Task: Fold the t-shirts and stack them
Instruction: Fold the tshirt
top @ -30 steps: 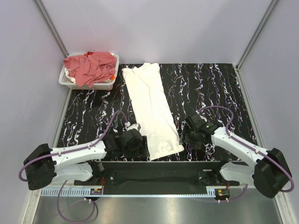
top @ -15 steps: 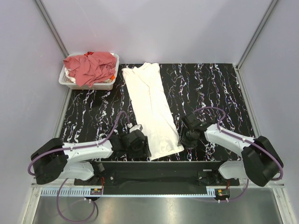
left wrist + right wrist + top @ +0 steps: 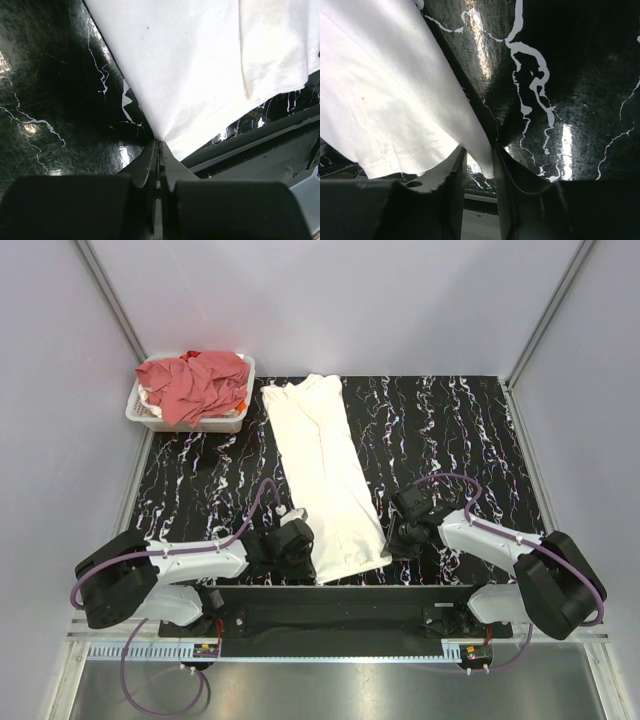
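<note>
A white t-shirt (image 3: pixel 325 465), folded into a long strip, lies slanted down the middle of the black marbled table (image 3: pixel 460 430). My left gripper (image 3: pixel 308 554) is at the strip's near left corner. In the left wrist view that gripper (image 3: pixel 159 144) is shut on the edge of the white cloth (image 3: pixel 200 65). My right gripper (image 3: pixel 394 540) is at the near right corner. In the right wrist view its jaws (image 3: pixel 479 156) stand a little apart, and a corner of the white cloth (image 3: pixel 385 100) hangs between the fingers. Salmon-red t-shirts (image 3: pixel 195 380) are piled in the basket.
The white plastic basket (image 3: pixel 190 424) stands at the table's far left corner. A black rail (image 3: pixel 340 598) runs along the near edge just below the shirt's hem. Grey walls close in the left, right and back sides.
The left jaws have closed onto the shirt's near left corner. The right jaws have narrowed around the near right corner, and that arm has edged left toward the shirt.
</note>
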You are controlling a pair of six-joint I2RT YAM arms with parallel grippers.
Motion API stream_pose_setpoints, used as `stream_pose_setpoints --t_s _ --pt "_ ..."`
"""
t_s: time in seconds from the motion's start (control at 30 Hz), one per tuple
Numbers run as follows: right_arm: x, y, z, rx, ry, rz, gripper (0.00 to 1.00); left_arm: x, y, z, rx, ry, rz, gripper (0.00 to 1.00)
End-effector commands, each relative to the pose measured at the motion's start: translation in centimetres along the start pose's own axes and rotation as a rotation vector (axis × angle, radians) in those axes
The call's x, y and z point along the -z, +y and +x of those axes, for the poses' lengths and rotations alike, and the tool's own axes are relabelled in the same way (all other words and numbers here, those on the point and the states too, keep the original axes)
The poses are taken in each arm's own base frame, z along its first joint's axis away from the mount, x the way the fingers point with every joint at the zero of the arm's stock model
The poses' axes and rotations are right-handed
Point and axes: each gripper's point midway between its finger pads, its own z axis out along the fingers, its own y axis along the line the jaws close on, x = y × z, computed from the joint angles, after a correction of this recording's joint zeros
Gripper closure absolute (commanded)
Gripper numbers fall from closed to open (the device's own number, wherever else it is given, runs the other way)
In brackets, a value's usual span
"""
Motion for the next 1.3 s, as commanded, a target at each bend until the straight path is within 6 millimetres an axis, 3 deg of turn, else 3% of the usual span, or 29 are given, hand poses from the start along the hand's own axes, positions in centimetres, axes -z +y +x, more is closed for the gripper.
stream_pose_setpoints --t_s 0.0,0.17,0.23,0.33,0.47,0.6,0.67,0.7,0.77,0.8,0.9,1.1,1.27 --pt "-0.3 -0.2 0.2 -0.01 -0.001 -0.014 0.66 0.2 -0.6 -0.8 -0.005 -0.037 0.02 0.97" --pt "-0.2 0.4 0.3 -0.022 0.007 -0.044 0.81 0.8 -0.3 -0.9 0.0 -0.05 0.015 1.0" --pt "0.4 1.4 0.3 -0.019 0.02 -0.084 0.9 1.6 -1.2 -1.4 -0.007 -0.062 0.034 1.0" --pt "2.5 2.9 0.1 -0.025 0.023 -0.136 0.99 3.9 -2.3 -2.5 -0.001 -0.097 0.06 1.0" --pt "7.9 5.1 -2.0 -0.024 -0.078 -0.199 1.0 7.7 -3.4 -3.9 0.023 -0.159 0.104 1.0" --pt "9.9 5.1 -1.0 -0.029 -0.056 -0.221 1.0 10.4 -3.7 -4.4 0.054 -0.202 0.158 1.0" --pt "9.6 4.9 0.0 -0.039 -0.024 -0.227 1.0 10.3 -3.3 -4.0 0.062 -0.196 0.157 1.0" --pt "8.8 4.1 0.8 -0.041 -0.002 -0.208 1.0 9.7 -2.5 -3.5 0.072 -0.186 0.142 0.92" --pt "7.6 3.0 1.8 -0.053 0.019 -0.184 1.0 8.8 -1.7 -2.9 0.076 -0.172 0.124 0.68" --pt "7.3 2.8 2.0 -0.058 0.027 -0.18 1.0 8.3 -1.6 -2.7 0.071 -0.163 0.116 0.44" --pt "6.5 2.2 2.6 -0.064 0.037 -0.174 1.0 7.0 -2.2 -2.3 0.05 -0.144 0.137 0.25" --pt "5.7 1.6 2.8 -0.055 0.047 -0.141 1.0 4.4 -4.2 -1.7 0.001 -0.082 0.139 0.23" --pt "5.1 1.2 3.2 -0.051 0.065 -0.136 1.0 2.6 -4.7 0.1 -0.027 -0.013 0.096 0.34"
